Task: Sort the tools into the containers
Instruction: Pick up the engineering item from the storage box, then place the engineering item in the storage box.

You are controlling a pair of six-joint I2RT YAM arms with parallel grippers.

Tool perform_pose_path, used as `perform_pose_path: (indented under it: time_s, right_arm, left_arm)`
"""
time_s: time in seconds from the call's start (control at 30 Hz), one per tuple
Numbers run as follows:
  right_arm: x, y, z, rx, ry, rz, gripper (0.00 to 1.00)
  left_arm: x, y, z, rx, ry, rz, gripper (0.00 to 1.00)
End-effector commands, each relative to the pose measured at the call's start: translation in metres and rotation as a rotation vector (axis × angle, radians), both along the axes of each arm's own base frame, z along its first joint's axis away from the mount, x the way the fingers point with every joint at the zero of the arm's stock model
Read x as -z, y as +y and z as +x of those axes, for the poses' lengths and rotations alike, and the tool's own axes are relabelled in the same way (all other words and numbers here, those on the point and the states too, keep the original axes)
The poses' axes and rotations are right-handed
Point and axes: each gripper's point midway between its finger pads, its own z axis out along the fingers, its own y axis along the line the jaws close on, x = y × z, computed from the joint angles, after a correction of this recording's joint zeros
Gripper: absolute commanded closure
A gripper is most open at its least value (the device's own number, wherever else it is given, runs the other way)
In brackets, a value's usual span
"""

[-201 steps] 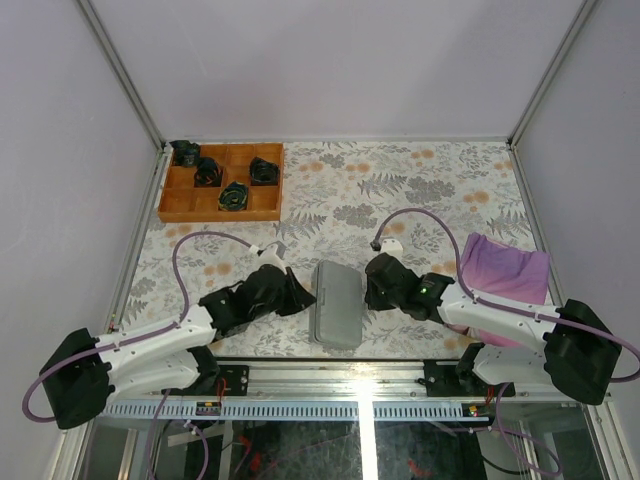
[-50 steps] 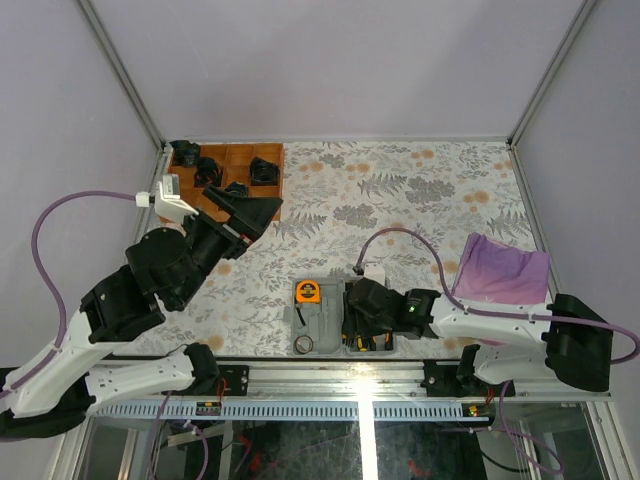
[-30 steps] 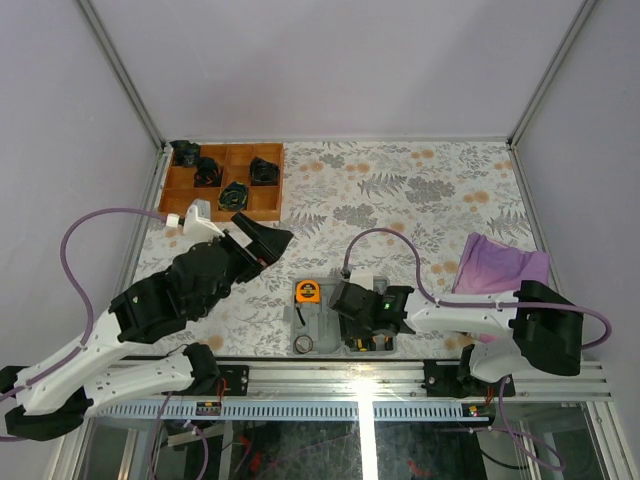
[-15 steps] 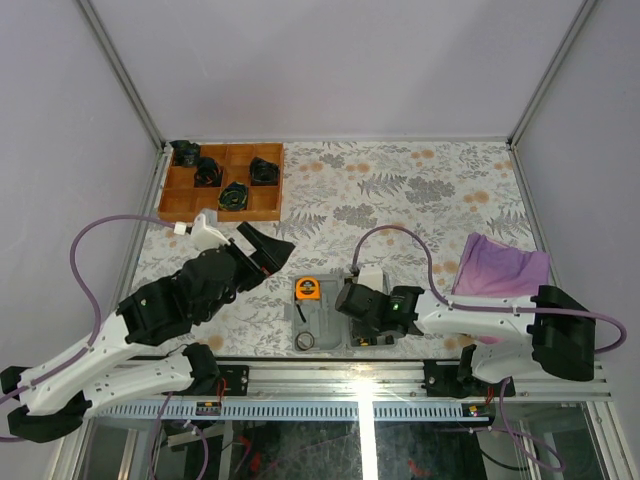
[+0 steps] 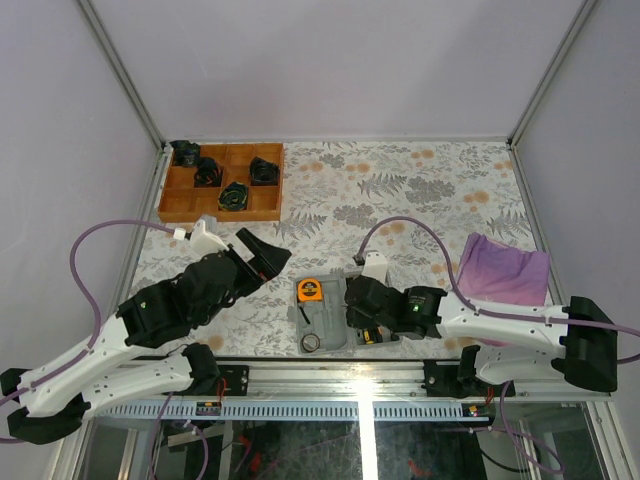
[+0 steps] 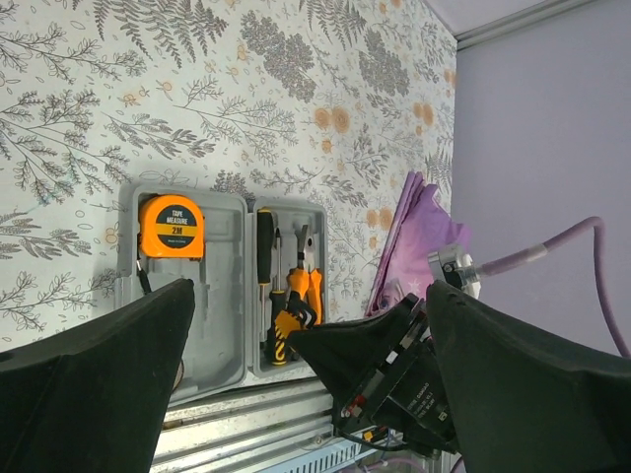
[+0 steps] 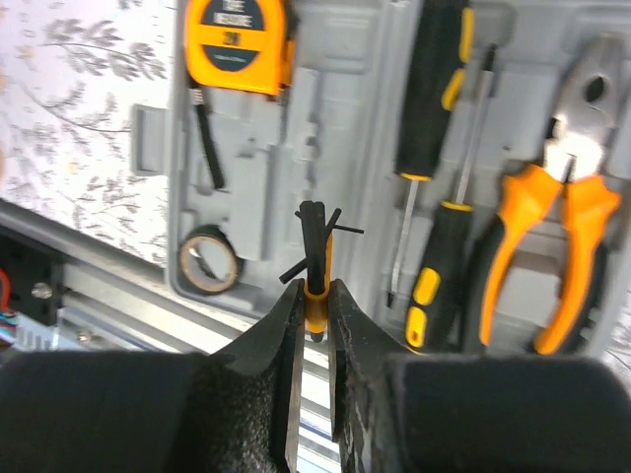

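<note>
Most of the sorting looks done. The open grey case point(image 5: 325, 318) lies at 6 o'clock on the tabletop point(image 5: 400, 190). The tape measure point(image 7: 237, 34), a tape roll point(image 7: 210, 259), two screwdrivers point(image 7: 429, 89) and the pliers point(image 7: 552, 246) sit in its recesses. The right jaws are narrow and pinch the black key set point(image 7: 314, 241) over the case's middle. I cannot tell whether it touches the plastic, so that piece remains. The left jaws stand wide and empty at the case's 10 o'clock. The case hugs the near edge. Open room lies toward 12 o'clock, with a wooden tray point(image 5: 170, 205) at 10 and a purple cloth point(image 5: 505, 270) at 3.
</note>
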Motion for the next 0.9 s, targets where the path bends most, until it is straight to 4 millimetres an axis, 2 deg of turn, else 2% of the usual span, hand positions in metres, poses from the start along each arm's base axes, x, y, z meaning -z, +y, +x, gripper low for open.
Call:
perform_pose_path:
  time_s: [0.0,0.17,0.33,0.6,0.87]
  right_arm:
    - [-0.013,0.038,0.001,-0.057,-0.019,0.194,1.0]
    - [-0.004,0.062,-0.005,-0.116,0.024,0.288,1.0]
    - [0.013,0.07,-0.008,-0.142,0.095,0.318,0.99]
    - [0.036,0.059,-0.011,-0.118,0.197,0.308,0.96]
    - [0.052,0.046,-0.013,-0.11,0.259,0.228,0.9]
  left_arm:
    - [0.004,0.004,-0.001,-0.015,0.007,0.004,0.0]
    - [0.006,0.005,-0.002,-0.014,0.012,0.005,0.0]
    - [0.008,0.004,-0.003,-0.008,0.014,0.007,0.0]
    - [0.01,0.004,-0.002,-0.007,0.017,0.016,0.0]
    - [0.011,0.002,-0.002,-0.003,0.024,0.014,0.0]
